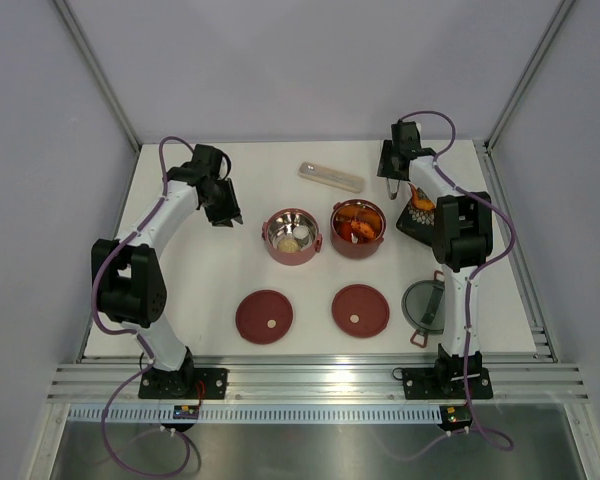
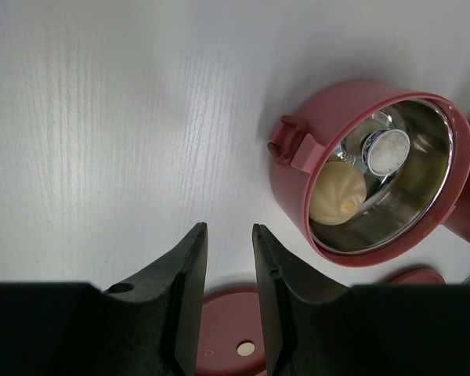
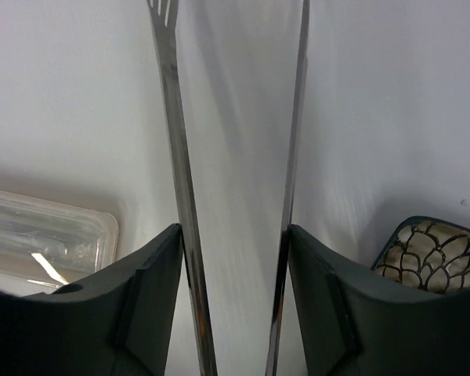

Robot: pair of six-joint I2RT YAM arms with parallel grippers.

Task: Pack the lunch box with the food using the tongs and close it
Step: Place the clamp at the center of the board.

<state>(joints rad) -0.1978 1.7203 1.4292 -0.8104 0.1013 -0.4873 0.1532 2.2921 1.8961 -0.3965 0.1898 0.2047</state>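
Food point(image 1: 357, 222) in both lunch box bowls point(image 1: 292, 258), orange bits point(image 1: 420, 204) seemingly left on tray point(image 3: 423, 247); lids point(image 1: 264, 316) not yet on. Right fingers point(image 3: 149, 298) clasping tongs point(image 3: 176, 157); left fingers point(image 2: 172, 313) slightly apart, empty.

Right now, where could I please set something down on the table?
Bare table lies between the left arm and the left bowl, and along the far edge left of the cutlery case. Crowded on the right: tray, right arm, grey lid.
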